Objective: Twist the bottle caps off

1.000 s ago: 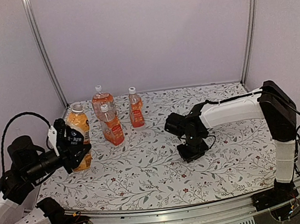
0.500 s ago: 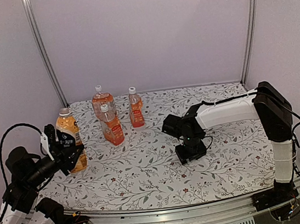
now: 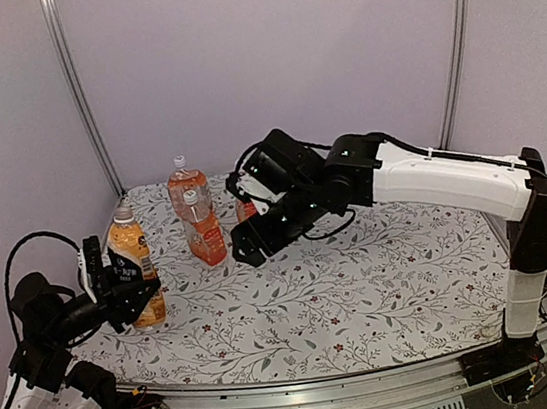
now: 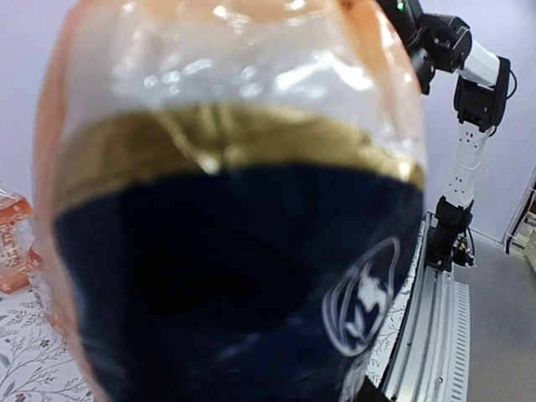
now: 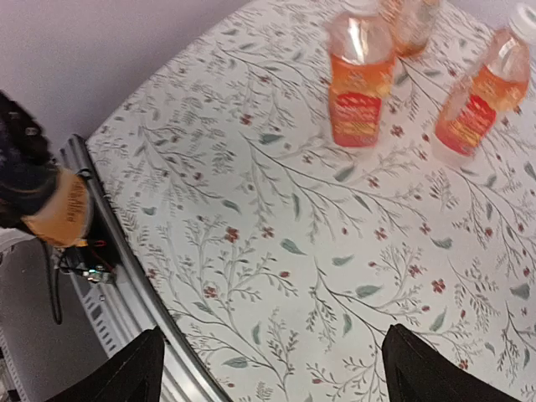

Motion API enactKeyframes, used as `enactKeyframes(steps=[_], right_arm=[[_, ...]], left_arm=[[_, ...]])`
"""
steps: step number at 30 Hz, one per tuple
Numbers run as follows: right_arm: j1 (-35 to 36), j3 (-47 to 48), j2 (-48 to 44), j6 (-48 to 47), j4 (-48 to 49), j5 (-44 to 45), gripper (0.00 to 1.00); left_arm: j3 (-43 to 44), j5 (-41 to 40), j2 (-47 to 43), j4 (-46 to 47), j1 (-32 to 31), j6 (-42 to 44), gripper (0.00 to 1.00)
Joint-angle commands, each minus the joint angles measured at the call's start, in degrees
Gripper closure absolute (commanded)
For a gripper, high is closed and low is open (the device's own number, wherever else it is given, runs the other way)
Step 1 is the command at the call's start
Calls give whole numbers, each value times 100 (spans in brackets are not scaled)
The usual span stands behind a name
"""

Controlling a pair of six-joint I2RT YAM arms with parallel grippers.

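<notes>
1. Pale lilac walls (image 3: 265,64) close in a table spread with a floral cloth (image 3: 366,293), and both arms reach over it from the near edge.
2. The dark-labelled bottle (image 3: 133,268), full of orange drink, is at the left side of the cloth. Its white cap (image 3: 125,213) sits screwed on top.
3. The left gripper (image 3: 128,284) comes at the dark-labelled bottle from its left and is clenched around the label. In the left wrist view the navy label and its gold band fill about half the frame. The bottle's base is held clear of the cloth.
4. Near the dark-labelled bottle, on its right, stands the front red-labelled bottle (image 3: 204,236) with the front cap (image 3: 190,196) in place.
5. Just behind that one, further back and right of the dark-labelled bottle, stands the rear bottle (image 3: 187,184), and the rear cap (image 3: 179,161) is on it.
6. A third bottle (image 3: 244,210) stands further right of the dark-labelled bottle. The right arm (image 3: 420,170) mostly hides it, so its cap is not visible from above.
7. The right gripper (image 3: 249,246) hangs above the cloth, well right of the dark-labelled bottle and just right of the front red-labelled bottle. Its fingers (image 5: 134,377) are spread wide, with only the patterned cloth between them.
</notes>
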Motion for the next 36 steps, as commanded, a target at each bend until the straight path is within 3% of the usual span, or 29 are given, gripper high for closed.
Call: enactKeyframes(steps=[1, 4, 11, 17, 21, 30, 33, 34, 36], right_arm=[[391, 247, -519, -867, 2651, -1927, 7], [426, 747, -236, -353, 3698, -2206, 7], [592, 2192, 1038, 366, 3757, -2253, 10], [630, 2609, 1593, 593, 3806, -2311, 22], [639, 2653, 1773, 659, 3863, -2469, 39], [642, 2492, 1831, 837, 3844, -2658, 97], [641, 2394, 1760, 817, 3844, -2651, 100], [643, 2363, 1733, 789, 3848, -2650, 100], [644, 2266, 1605, 732, 3844, -2627, 100]], left_arm=[[-77, 757, -73, 239, 88, -132, 81], [-82, 873, -73, 261, 101, -139, 81], [-90, 878, -21, 262, 112, -135, 81], [-99, 902, -19, 262, 124, -138, 81], [-99, 869, -13, 261, 125, -139, 80], [-99, 802, -11, 262, 145, -139, 81], [-99, 789, -19, 258, 154, -137, 80], [-99, 785, -20, 254, 161, -134, 76], [-99, 734, -28, 249, 172, -163, 51]])
